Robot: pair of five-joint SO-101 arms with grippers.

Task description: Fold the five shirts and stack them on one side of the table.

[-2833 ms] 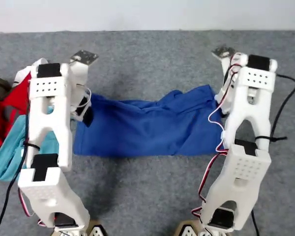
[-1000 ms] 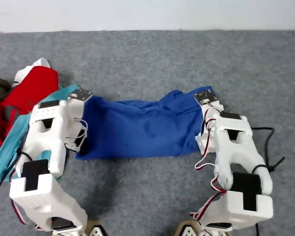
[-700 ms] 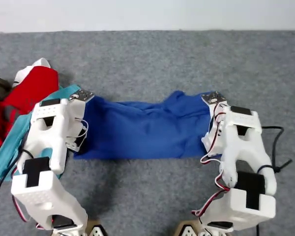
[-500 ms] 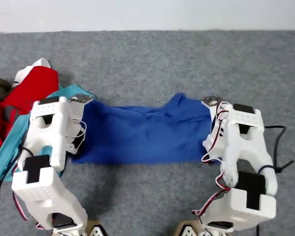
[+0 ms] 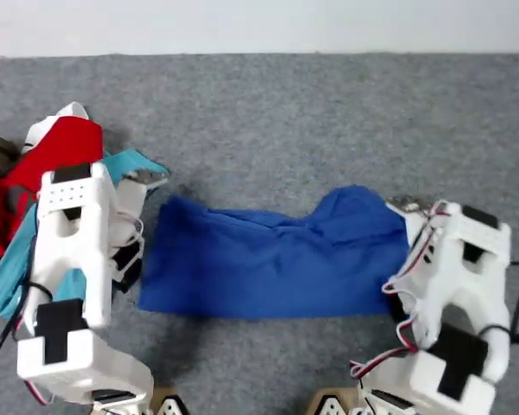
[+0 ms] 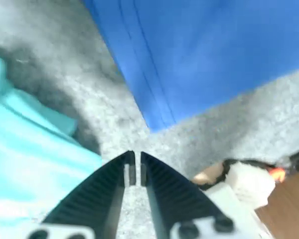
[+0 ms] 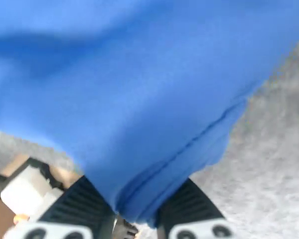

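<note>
Moved: both arms have drawn back toward their bases, and the blue shirt [image 5: 268, 268] has come with them. It now lies nearer the front edge and further right than before.
Left side: the left gripper [image 6: 135, 160] has its fingers all but closed on nothing. It hangs over bare carpet [image 5: 285, 112] just beside the shirt's left corner, with the teal shirt [image 6: 30, 149] close on its other side.
Right side: the right gripper [image 7: 134, 211] is pinched on the shirt's right-hand hem, with cloth bunched between the jaws.
Shirt's lie: a wide band across the middle, rumpled along its far edge and humped near the held end — not a tidy fold yet.
Risk, skew: only one end is held, so a further pull would likely swing the free end round and spoil the line.
Risk, wrong cloth: a careless reach on the left could catch the teal shirt instead.
Heap: the red shirt [image 5: 56, 156] and the teal one lie loose at the table's left, unfolded.
Surface: grey carpet — its nap probably drags at the fabric.
Room: a plain white wall [image 5: 259, 26] behind the far edge.
</note>
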